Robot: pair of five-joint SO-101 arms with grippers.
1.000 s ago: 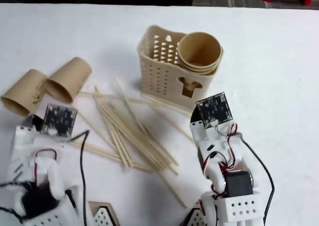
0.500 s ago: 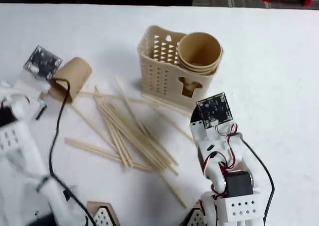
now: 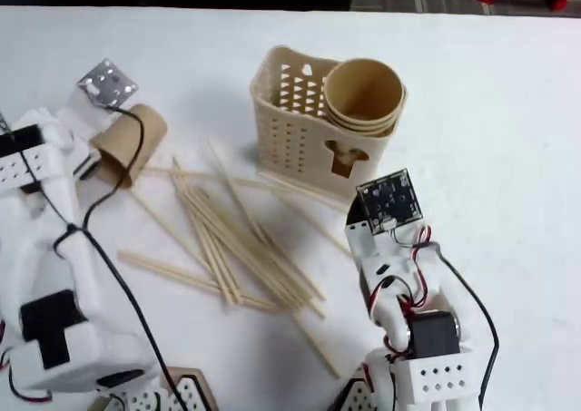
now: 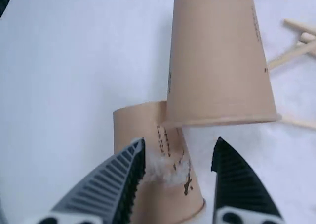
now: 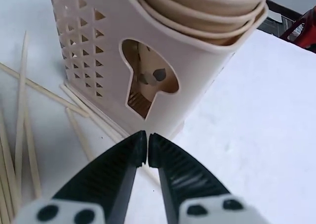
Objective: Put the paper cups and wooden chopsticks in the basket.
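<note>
Two brown paper cups lie on their sides at the table's left. My left gripper hangs open over them, its fingers either side of the lower cup, and the upper cup lies beside that one. From above, one cup shows beside the left arm. The cream basket holds a stack of paper cups. Wooden chopsticks lie scattered in front of it. My right gripper is shut and holds nothing, just before the basket's front wall.
Some chopsticks lie against the basket's base, close to the right gripper. The right arm stands at the front right. White table extends to the right of the basket and behind it.
The left arm has swung from the table's front edge back and left to the two lying cups, and now covers one of them from above. The right arm has kept still.
</note>
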